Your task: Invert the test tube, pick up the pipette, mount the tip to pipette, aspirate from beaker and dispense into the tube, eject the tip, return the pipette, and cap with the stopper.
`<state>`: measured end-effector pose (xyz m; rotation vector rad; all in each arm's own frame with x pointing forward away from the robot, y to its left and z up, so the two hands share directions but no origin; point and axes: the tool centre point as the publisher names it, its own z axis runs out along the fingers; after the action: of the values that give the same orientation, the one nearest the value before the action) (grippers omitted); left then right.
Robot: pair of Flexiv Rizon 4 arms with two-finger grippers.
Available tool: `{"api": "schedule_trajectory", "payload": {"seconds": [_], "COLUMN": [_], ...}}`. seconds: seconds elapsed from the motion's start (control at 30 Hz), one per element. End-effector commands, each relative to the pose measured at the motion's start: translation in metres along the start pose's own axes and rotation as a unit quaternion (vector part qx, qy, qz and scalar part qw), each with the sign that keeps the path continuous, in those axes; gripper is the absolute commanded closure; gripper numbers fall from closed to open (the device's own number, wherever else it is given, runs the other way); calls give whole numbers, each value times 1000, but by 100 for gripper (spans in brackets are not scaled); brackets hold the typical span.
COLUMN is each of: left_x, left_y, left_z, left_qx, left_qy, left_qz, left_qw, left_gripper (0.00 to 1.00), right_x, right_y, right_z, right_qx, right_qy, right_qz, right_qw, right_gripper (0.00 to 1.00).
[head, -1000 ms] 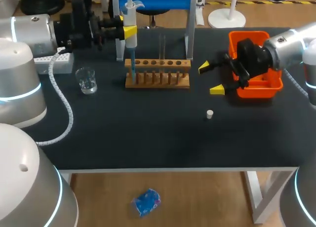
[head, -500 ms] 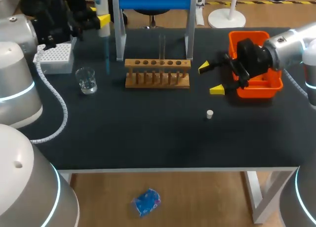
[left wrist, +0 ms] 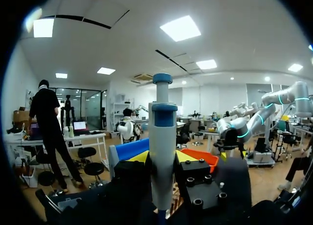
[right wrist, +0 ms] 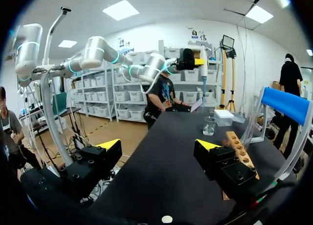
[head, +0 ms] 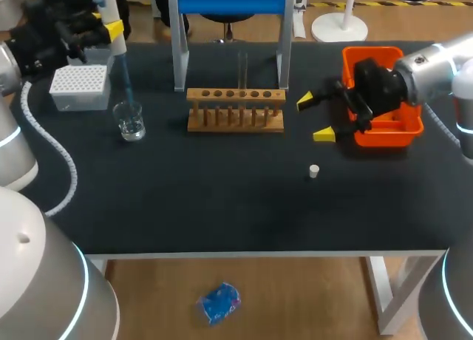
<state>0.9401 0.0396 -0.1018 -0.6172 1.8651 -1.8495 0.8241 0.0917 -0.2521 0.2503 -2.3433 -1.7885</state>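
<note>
Right gripper [head: 314, 118], fingers spread, hangs just beyond the white stopper [head: 314, 171] and beside the orange bin [head: 367, 55]; farther back a test tube [head: 242, 70] stands upright in the wooden rack [head: 235, 120], and farthest (left rear corner) the left gripper [head: 112, 31] pinches the pipette [head: 109, 4], tip down over the beaker [head: 131, 123].

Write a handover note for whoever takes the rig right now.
Left gripper: shut on the pipette, blue tip mounted, held over the beaker; whether the tip touches liquid is unclear.
Right gripper: open, empty, beside the orange bin.
Test tube upright in the wooden rack; stopper loose on the table.
Done: pipette picked up, tip on.
Left: aspirate, dispense into tube, eject tip, return pipette, cap.
</note>
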Motion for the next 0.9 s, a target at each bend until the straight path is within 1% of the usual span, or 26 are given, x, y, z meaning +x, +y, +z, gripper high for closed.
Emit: {"api": "schedule_trajectory", "payload": {"seconds": [0.03, 0.17, 0.23, 0.27, 0.33, 0.43, 0.47, 0.9], "left_x": [-7, -12, -14, -14, -14, -14, -14, -14], "left_y": [10, 15, 18, 19, 19, 19, 19, 19], "left_z": [-2, -2, -2, -2, -2, -2, -2, -2], "left_qx": [7, 10, 9, 7, 7, 7, 7, 7], "left_qy": [5, 3, 1, 0, 0, 0, 0, 0], "left_qz": [1, 2, 3, 4, 4, 4, 4, 4], "left_qw": [1000, 1000, 1000, 1000, 1000, 1000, 1000, 1000], "left_gripper": [100, 100, 100, 100, 100, 100, 100, 100], "right_x": [6, 6, 5, 4, -1, -7, -8, -8], "right_y": [10, 12, 12, 12, 15, 21, 23, 23], "right_z": [25, 48, 60, 66, 77, 99, 105, 105], "right_qx": [23, 38, 61, 56, 64, 69, 68, 68], "right_qy": [-29, -51, -67, -67, -86, -92, -82, -82], "right_qz": [12, 16, 19, 19, 18, 17, 13, 13], "right_qw": [999, 998, 996, 996, 994, 993, 994, 994], "right_gripper": [0, 0, 0, 0, 0, 0, 0, 0]}}
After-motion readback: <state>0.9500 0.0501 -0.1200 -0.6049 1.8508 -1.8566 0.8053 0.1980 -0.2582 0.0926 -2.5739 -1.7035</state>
